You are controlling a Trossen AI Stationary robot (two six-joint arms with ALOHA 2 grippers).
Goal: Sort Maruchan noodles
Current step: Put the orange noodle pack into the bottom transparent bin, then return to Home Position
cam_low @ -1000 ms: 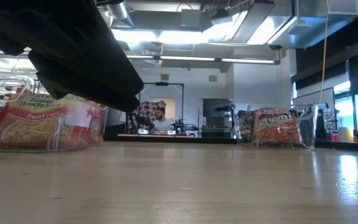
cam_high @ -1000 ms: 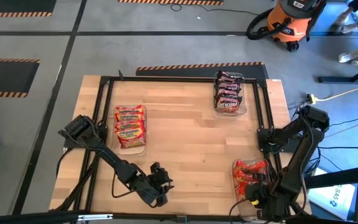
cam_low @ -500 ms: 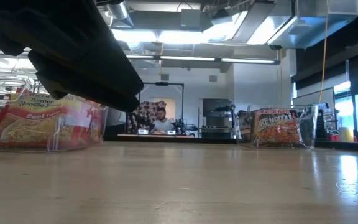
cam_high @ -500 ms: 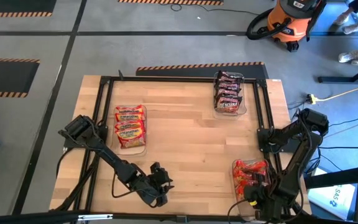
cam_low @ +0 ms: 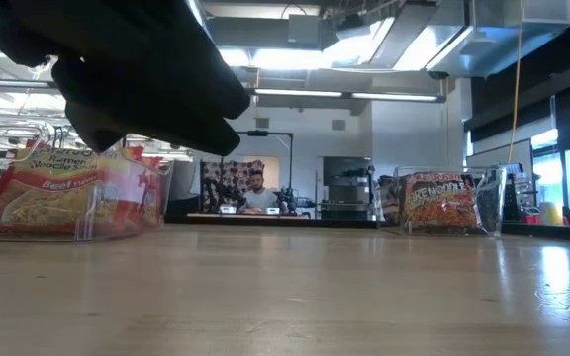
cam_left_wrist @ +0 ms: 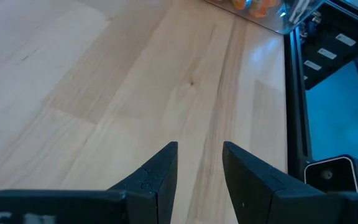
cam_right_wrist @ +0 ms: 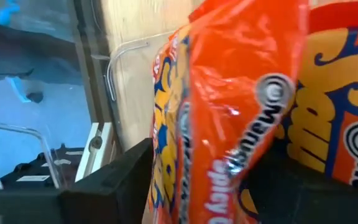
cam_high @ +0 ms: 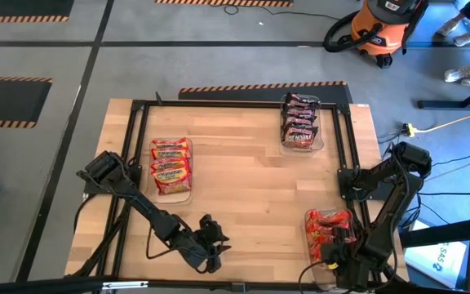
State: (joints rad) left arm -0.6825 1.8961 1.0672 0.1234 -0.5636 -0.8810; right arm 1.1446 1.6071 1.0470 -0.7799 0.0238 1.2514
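Observation:
Maruchan noodle packets lie sorted in three clear bins: red-and-yellow ones (cam_high: 170, 166) at the table's left, dark maroon ones (cam_high: 299, 121) at the far edge, orange-red ones (cam_high: 327, 231) at the near right. My right gripper (cam_high: 333, 255) is down in the near-right bin, closing on an orange-red packet (cam_right_wrist: 229, 124). My left gripper (cam_high: 212, 241) hovers over bare wood near the near edge; its fingers (cam_left_wrist: 200, 163) stand slightly open and hold nothing. The low view shows the left bin's packets (cam_low: 62, 193) and the maroon ones (cam_low: 441, 203) upright. My right gripper has the orange-red packet between its two fingers (cam_right_wrist: 123, 180), one at each flat face. The fingers do not hold it yet, and the packet stands on edge between them. Whether it rests on the other packets in the bin is hidden.
A black metal frame (cam_high: 137, 110) runs around the table top. The middle of the wooden table (cam_high: 243, 188) is bare wood. A person sits at a desk (cam_low: 255, 188) far behind the table. An orange vacuum (cam_high: 378, 24) stands on the floor beyond the far right corner.
In the low view the dark bulk of my left arm has risen a little and shifted toward the picture's right. The packets and bins have stayed where they were.

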